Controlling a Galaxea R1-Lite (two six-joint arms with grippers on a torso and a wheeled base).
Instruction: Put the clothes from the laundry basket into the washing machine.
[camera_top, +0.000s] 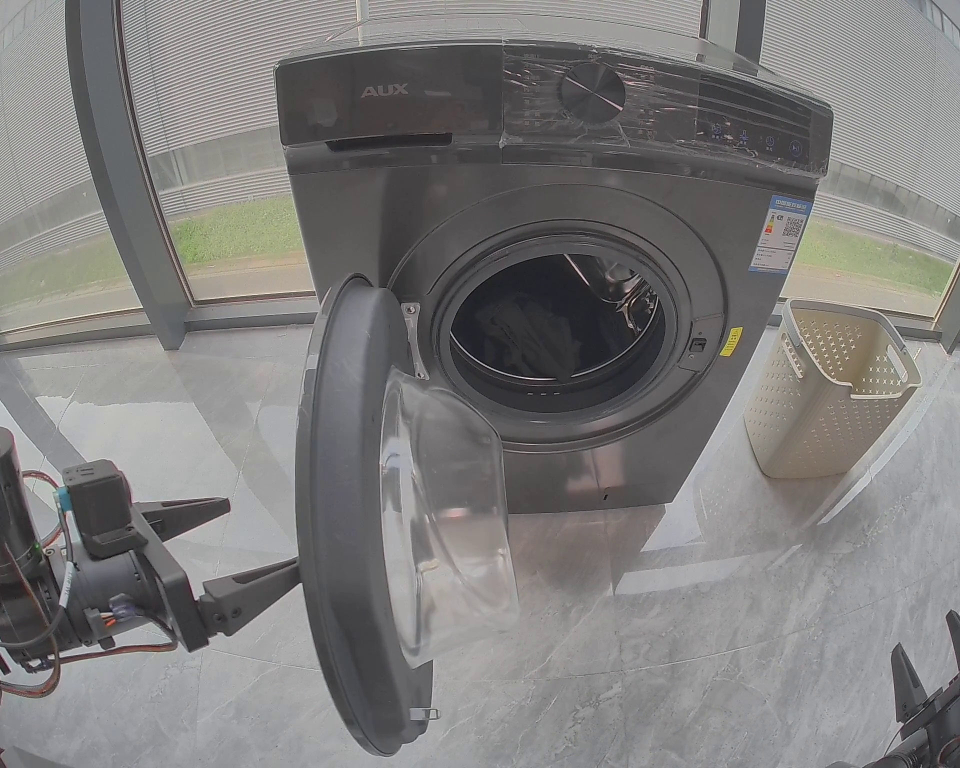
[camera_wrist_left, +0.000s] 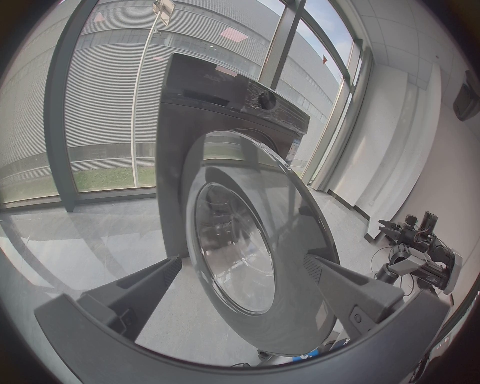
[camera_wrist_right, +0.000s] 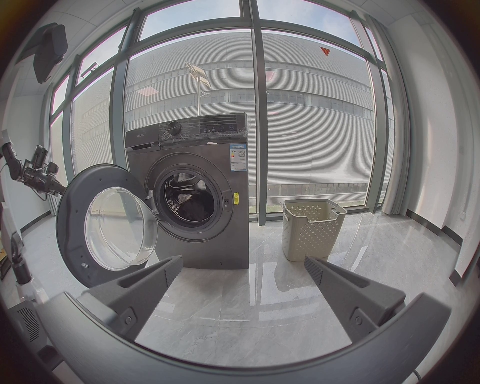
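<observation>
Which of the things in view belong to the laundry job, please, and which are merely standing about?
Job: washing machine, its open door, clothes in the drum, laundry basket, open left end effector by the door.
Bystanders: window pillar, street lamp outside.

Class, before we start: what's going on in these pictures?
The washing machine stands with its door wide open. Dark clothes lie inside it, and the laundry basket beside it looks empty. The left gripper is open at the door's outer face; the right gripper is open, holding nothing.
</observation>
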